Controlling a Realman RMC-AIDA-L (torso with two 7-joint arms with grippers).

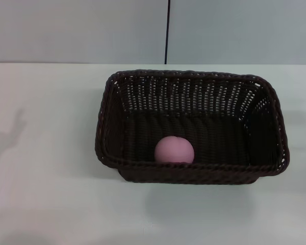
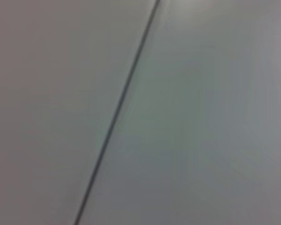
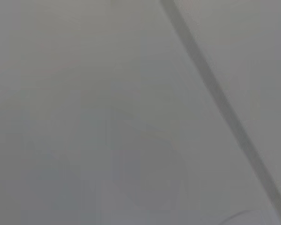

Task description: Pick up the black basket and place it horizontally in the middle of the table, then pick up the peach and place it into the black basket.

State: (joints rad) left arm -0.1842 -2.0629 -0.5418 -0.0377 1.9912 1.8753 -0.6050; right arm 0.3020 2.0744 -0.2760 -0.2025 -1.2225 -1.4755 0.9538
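The black basket [image 1: 117, 122] stands upright on the white table [image 1: 46, 153], its long side running left to right, a little right of the table's middle. The peach [image 1: 174, 150] lies inside the basket on its floor, against the near wall. Neither gripper shows in the head view. Both wrist views show only a plain grey surface with one dark line across it; no fingers, basket or peach appear there.
A grey wall with a dark vertical seam [image 1: 168, 30] runs behind the table's far edge. A faint shadow lies on the table at the far left [image 1: 7, 138]. Bare white tabletop surrounds the basket.
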